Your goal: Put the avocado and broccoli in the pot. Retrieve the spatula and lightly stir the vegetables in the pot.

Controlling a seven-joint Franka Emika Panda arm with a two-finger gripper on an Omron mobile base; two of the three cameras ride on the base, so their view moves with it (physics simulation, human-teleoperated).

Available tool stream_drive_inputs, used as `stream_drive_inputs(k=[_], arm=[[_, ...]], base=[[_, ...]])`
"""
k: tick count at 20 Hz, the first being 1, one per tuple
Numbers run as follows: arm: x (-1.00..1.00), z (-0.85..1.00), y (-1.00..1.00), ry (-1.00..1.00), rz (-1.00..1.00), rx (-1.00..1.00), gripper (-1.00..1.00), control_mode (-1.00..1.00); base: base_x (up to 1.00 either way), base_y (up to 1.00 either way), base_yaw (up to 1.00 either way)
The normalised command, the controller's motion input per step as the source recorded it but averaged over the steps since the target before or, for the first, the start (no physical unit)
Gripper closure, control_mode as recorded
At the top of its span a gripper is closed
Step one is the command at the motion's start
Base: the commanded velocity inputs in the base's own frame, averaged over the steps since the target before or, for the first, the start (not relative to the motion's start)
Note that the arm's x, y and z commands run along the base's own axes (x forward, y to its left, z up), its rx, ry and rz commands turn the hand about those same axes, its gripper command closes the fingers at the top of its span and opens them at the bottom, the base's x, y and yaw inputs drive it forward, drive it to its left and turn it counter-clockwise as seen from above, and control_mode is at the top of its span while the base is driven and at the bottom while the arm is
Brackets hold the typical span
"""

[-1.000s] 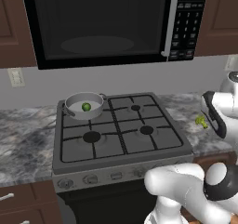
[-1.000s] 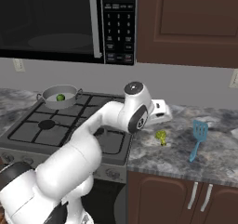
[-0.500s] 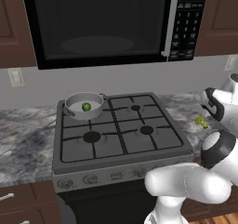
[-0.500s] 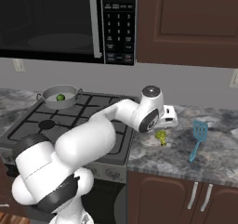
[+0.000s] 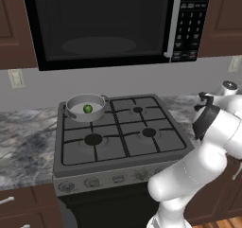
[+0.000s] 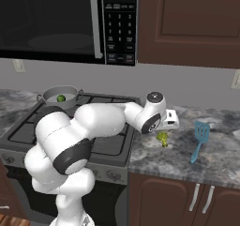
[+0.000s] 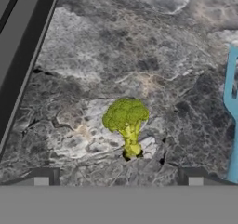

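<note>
Broccoli (image 7: 126,125) is being lined up between the spread fingertips at the bottom centre of the hand view, lying free on the marbled counter (image 7: 139,56); nothing is being pinched. At centre right of the right base view the gripper (image 6: 169,123) is being held just above the floret, presumably so that a straight descent suffices. The avocado (image 5: 87,109) is already sitting in the pot (image 5: 75,112), upper left of the left base view. The spatula (image 6: 199,140) is waiting at right, clear of the approach

One avocado (image 5: 87,109), broccoli (image 7: 126,124), pot (image 5: 72,108), spatula (image 6: 199,139)
</note>
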Motion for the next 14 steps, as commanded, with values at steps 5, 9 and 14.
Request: stream_drive_inputs(k=[5,9,14], arm=[[0.11,-0.27,-0.22,0.0,0.0,0.05,-1.0,-1.0],[0.19,-0.2,-0.21,0.0,0.0,0.07,-1.0,-1.0],[0.19,-0.16,-0.02,0.0,0.0,0.04,-1.0,-1.0]], base=[[0.0,0.0,0.0],[0.0,0.0,0.0],[0.0,0.0,0.0]])
